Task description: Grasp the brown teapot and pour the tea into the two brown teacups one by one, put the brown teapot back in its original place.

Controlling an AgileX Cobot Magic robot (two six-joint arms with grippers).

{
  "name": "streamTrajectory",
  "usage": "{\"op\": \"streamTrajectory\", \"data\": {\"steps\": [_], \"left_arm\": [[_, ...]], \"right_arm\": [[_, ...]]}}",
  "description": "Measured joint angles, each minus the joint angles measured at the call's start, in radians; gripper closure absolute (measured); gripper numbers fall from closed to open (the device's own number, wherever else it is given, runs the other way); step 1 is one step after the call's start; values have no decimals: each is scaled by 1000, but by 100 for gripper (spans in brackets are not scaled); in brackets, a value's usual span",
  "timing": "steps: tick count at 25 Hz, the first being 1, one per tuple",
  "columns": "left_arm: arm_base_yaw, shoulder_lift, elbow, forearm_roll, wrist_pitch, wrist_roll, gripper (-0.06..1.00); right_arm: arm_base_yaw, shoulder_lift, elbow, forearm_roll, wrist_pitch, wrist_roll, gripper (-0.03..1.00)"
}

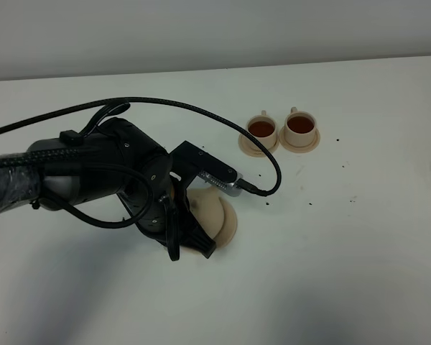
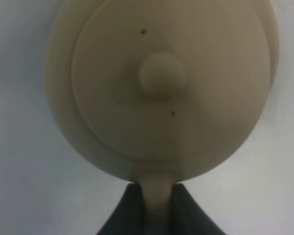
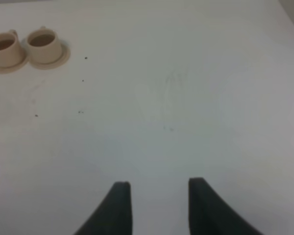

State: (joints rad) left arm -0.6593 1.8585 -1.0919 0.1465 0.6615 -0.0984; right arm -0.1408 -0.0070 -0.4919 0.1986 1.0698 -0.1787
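- The left gripper [image 2: 158, 205] is pinched tight on the loop handle of the brown teapot [image 2: 161, 83]; in the left wrist view only the two dark fingertips [image 2: 130, 210] show at the frame edge, with the pale handle pressed between them.
- In the exterior high view the left arm [image 1: 93, 172] covers most of the teapot [image 1: 219, 215]; only a beige curve shows past the black wrist, near the middle of the white table [image 1: 359, 259].
- Whether the pot sits on its saucer or hangs just above it cannot be told; the saucer cannot be made out apart from the pot in either view.
- The left wrist view is blurred; the lid knob [image 2: 161, 73] reads as a soft round bump, and the spout is cut off.
- The two brown teacups [image 1: 281, 128] stand side by side on their small saucers toward the far edge of the table, both holding dark tea, well apart from the teapot.
- The right gripper [image 3: 159, 200] stands spread over bare table, holding nothing; it is outside the exterior high view.
- Small dark specks [image 1: 312, 203] dot the table near the cups.
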Motion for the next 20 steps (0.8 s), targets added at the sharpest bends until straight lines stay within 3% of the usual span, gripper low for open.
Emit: {"op": "streamTrajectory", "data": {"steps": [12, 20], "left_arm": [[0, 11, 0, 2, 4, -12, 78], [0, -23, 0, 2, -17, -12, 55]], "right_arm": [[0, 0, 0, 0, 0, 0, 66], [0, 0, 0, 1, 0, 0, 66]]}}
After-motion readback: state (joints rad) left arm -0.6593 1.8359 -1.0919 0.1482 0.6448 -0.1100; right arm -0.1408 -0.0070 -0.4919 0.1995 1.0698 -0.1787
